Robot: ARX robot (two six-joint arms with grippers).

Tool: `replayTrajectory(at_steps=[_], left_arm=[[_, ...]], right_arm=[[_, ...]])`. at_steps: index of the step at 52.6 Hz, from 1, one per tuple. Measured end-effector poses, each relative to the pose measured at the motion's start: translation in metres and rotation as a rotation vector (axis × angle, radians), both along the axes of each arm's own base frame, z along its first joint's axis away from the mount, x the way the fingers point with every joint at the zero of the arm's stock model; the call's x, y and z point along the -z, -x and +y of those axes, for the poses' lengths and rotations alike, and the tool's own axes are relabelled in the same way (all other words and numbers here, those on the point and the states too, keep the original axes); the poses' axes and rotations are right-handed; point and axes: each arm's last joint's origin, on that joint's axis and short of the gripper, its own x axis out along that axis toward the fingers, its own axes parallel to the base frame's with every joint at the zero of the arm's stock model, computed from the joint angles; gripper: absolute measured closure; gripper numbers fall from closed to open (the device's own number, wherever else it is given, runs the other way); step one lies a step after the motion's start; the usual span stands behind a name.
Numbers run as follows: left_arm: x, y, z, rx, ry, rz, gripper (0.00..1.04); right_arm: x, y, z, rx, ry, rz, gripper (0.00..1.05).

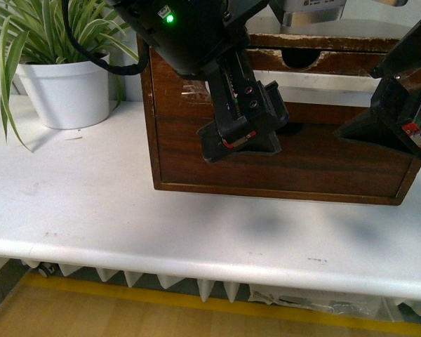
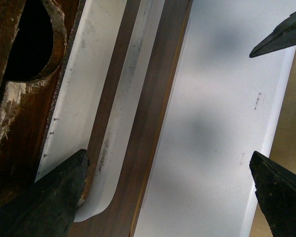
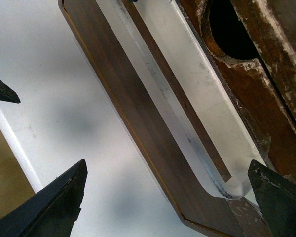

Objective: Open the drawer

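Note:
The drawer point(image 1: 295, 165) is a dark brown wooden front in a box on the white table point(image 1: 77, 203). Its long white handle point(image 1: 337, 88) runs across under a chipped half-round notch point(image 1: 302, 60). My left gripper point(image 1: 242, 137) is open in front of the drawer's left half. In the left wrist view point(image 2: 167, 197) one finger point(image 2: 44, 197) lies by the handle's rounded end point(image 2: 96, 202); the other is over the table. My right gripper point(image 1: 400, 130) is open at the drawer's right end. In its wrist view point(image 3: 165, 202) one finger point(image 3: 278, 197) is by the handle's end point(image 3: 232, 190).
A potted plant in a white pot point(image 1: 63, 88) stands at the back left of the table. The table's front edge point(image 1: 196, 263) runs close below the grippers, with a radiator point(image 1: 196, 288) and floor beneath.

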Motion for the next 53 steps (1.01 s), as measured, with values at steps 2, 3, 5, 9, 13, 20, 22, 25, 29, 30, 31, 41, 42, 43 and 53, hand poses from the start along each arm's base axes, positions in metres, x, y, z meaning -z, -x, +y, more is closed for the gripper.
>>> replayTrajectory(at_steps=[2,3,5,9,13,20,22,25,29,30,31,41,42,43,53], left_arm=[[0.0,0.0,0.0,-0.001,0.0,0.001,0.06],[0.0,-0.001,0.0,-0.002,0.0,0.001,0.06],[0.0,-0.001,0.001,-0.002,0.0,0.002,0.06],[0.0,-0.001,0.001,0.001,-0.001,0.002,0.06],[0.0,-0.001,0.002,0.007,-0.002,0.004,0.06],[0.0,-0.002,0.002,0.008,-0.001,0.004,0.06],[0.001,-0.002,0.002,0.009,-0.001,0.006,0.06],[0.001,-0.002,0.003,0.01,0.001,0.009,0.06],[0.001,-0.002,0.004,0.01,-0.001,0.01,0.06],[0.001,-0.002,0.004,0.011,-0.002,0.011,0.06],[0.001,-0.002,0.004,0.01,-0.002,0.011,0.06],[0.001,-0.002,0.005,0.01,-0.008,0.019,0.06],[0.001,-0.002,0.005,0.01,-0.008,0.019,0.06],[0.001,-0.002,0.005,0.01,-0.009,0.02,0.06],[0.002,-0.001,0.007,0.028,-0.027,0.025,0.06]], right_arm=[[0.001,-0.001,0.0,0.001,0.0,0.0,0.09],[0.001,-0.001,0.0,0.002,0.001,0.0,0.09],[0.002,-0.002,0.0,0.004,0.002,0.003,0.09],[0.004,-0.003,0.001,0.005,-0.002,0.013,0.09],[0.006,-0.004,0.001,0.009,0.001,0.014,0.09],[0.009,-0.007,0.002,0.007,-0.001,0.012,0.09],[0.009,-0.007,0.003,0.005,-0.004,0.011,0.09],[0.009,-0.008,0.004,0.002,-0.006,0.006,0.09],[0.01,-0.009,0.006,-0.003,-0.008,0.002,0.09],[0.01,-0.009,0.006,-0.004,-0.009,0.002,0.09],[0.01,-0.009,0.007,-0.006,-0.009,0.002,0.09],[0.012,-0.01,0.011,-0.017,-0.005,0.017,0.09],[0.012,-0.011,0.011,-0.018,-0.003,0.021,0.09],[0.012,-0.011,0.012,-0.019,-0.003,0.024,0.09],[0.012,-0.009,0.012,-0.031,0.001,0.064,0.09]])
